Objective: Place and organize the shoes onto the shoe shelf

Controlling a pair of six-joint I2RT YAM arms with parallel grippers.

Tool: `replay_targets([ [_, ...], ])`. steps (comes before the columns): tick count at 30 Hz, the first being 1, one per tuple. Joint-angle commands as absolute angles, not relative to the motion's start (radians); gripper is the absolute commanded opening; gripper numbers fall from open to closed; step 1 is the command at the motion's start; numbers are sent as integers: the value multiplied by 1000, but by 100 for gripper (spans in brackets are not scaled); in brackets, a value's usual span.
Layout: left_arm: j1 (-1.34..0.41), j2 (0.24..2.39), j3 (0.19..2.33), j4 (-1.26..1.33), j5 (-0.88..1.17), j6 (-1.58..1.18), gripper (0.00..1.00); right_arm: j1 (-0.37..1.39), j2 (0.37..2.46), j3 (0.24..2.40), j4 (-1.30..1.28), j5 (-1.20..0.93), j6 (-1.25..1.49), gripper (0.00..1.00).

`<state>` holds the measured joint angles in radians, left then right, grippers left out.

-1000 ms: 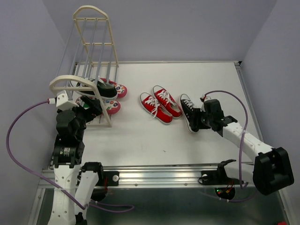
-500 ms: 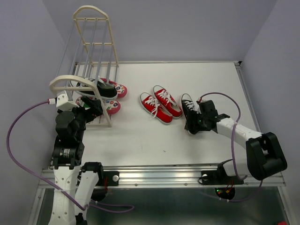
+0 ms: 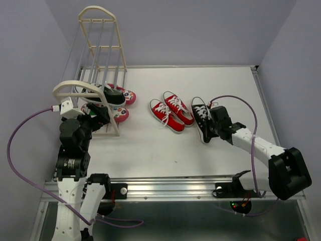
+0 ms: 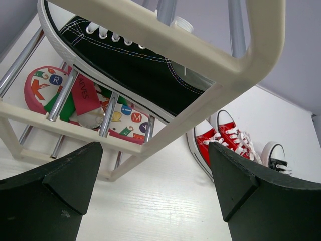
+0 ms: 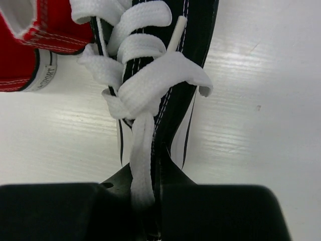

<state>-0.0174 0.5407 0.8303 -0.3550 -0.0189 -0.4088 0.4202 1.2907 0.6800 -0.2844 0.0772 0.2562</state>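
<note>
Now the right tool (image 3: pixel 212 121), wide a moment ago, has clamped the black canvas sneaker with white laces (image 3: pixel 201 119) on the white counter (image 3: pixel 150 148), so lifting it toward the tall cream shoe shelf (image 3: pixel 100 47) can likely begin.

Flip-flops (image 4: pixel 42 88) show letters R, K, M; red sneaker's sole (image 5: pixel 44 83) seemingly reads "SPORT".

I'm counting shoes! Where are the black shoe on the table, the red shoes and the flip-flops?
black shoe on the table (image 3: pixel 202 114), top view, its laces.
red shoes (image 3: pixel 164 111), top view, one shoe's laces.
flip-flops (image 3: pixel 121 115), top view, nearer one's sole.
</note>
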Motion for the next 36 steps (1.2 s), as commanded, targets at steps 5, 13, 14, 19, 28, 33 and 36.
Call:
replay_targets([
  [5,-12,531,825,-318,-43,-394,99,433,1152,869,61,155,66,1],
  [13,-12,517,827,-318,-52,-393,99,433,1408,1192,3,-76,-106,1],
  [14,-12,515,827,-318,-52,-390,99,433,1439,1225,2,-109,-116,1],
  [19,-12,506,830,-308,-57,-390,99,495,1623,1465,-162,-250,-289,1],
  [28,-12,494,828,-305,-67,-382,99,643,2012,2032,-465,-141,-342,1],
  [33,-14,502,827,-299,-51,-382,99,709,2150,2288,-522,-115,-327,1],
  [36,-11,509,825,-301,-38,-383,99,755,2213,2383,-520,-83,-331,1],
])
